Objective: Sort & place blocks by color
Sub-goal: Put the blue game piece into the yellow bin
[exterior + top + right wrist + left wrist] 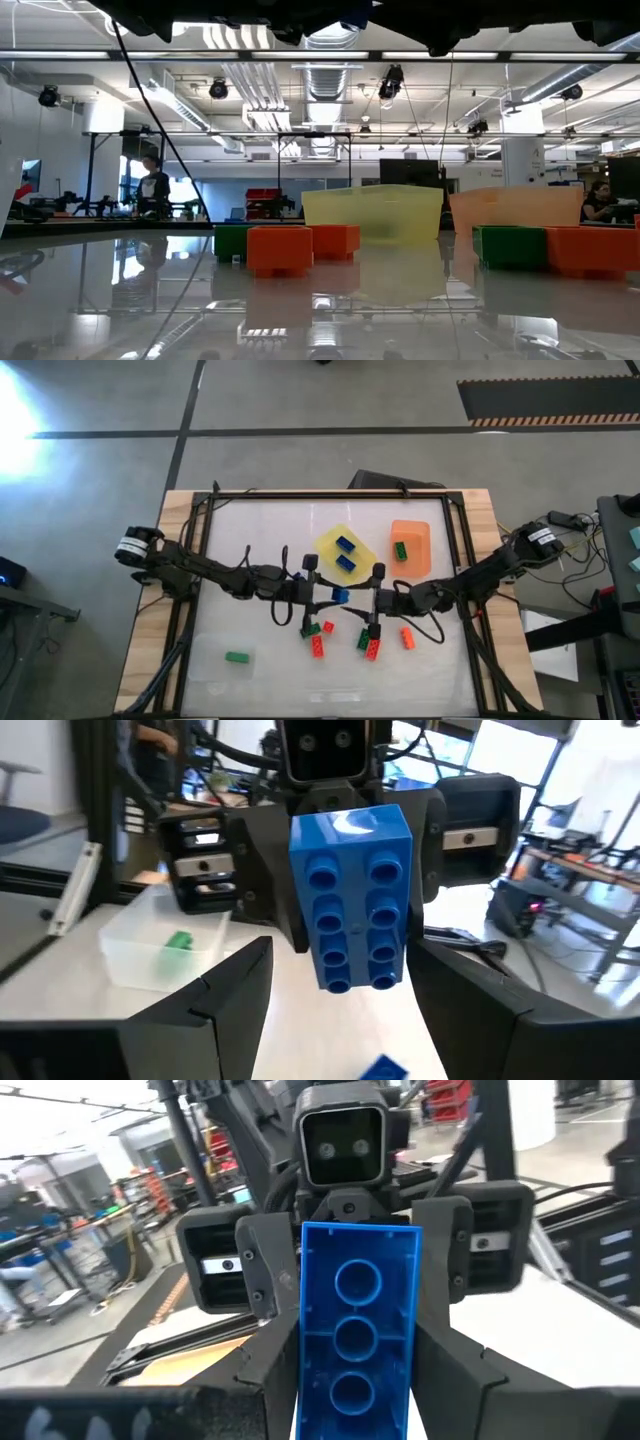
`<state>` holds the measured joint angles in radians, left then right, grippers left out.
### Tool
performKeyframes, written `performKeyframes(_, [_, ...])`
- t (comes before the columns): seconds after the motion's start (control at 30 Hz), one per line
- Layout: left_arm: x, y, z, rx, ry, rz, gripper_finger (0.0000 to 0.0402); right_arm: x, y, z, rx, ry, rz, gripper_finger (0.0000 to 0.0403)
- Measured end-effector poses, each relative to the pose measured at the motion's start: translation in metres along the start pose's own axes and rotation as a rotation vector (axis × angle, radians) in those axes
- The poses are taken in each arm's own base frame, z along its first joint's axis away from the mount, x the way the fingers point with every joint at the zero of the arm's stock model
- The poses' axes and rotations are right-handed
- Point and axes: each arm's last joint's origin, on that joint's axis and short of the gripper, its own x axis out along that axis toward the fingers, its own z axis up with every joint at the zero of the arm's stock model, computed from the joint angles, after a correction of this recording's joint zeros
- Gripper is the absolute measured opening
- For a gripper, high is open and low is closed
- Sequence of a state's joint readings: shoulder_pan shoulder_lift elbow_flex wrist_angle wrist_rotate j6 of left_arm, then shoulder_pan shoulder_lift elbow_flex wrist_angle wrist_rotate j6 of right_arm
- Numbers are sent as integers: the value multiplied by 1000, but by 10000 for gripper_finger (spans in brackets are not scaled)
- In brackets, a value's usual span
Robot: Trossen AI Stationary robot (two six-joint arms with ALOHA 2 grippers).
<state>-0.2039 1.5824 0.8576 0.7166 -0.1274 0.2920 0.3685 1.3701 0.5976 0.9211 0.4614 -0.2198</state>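
Note:
A blue brick (340,596) hangs above the table's middle, between my two grippers, which point level at each other. My left gripper (331,598) is shut on it. My right gripper (359,600) stands open, its fingers (240,990) on either side of the brick's end, apart from it. The brick's hollow underside (352,1330) faces my left wrist and its studs (352,900) face my right wrist. Red, orange and green bricks (317,647) (364,640) (407,637) lie loose on the table below the grippers. My left gripper pinches the blue brick's two long sides (305,1370) between its two fingers (265,1370). The fingers come level from the table's left. The brick is lifted clear of the table and sticks out past the fingertips toward my right gripper.
A yellow tray (330,540) at the far middle holds two blue bricks. An orange tray (418,550) to its right holds a green brick (400,549). A clear tray (210,660) at the near left holds a green brick (237,656). A black frame (330,493) borders the table.

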Motion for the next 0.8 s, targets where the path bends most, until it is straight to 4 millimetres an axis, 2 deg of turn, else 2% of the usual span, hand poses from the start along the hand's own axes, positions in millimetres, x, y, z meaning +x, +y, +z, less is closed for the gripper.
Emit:
performKeyframes(0.27, [0,2,0,3,25,88,141,-1,-2,4,-19,-6,-21,224])
performKeyframes(0.47, [-2,5,-2,7,73,155,141,-9,-7,15,28,17,-12,224])
performKeyframes(0.67, [-3,4,0,0,59,148,141,-19,-7,27,7,-10,7,224])
performKeyframes(0.8, [-3,3,2,-24,42,130,141,-17,-7,24,-10,-1,1,224])
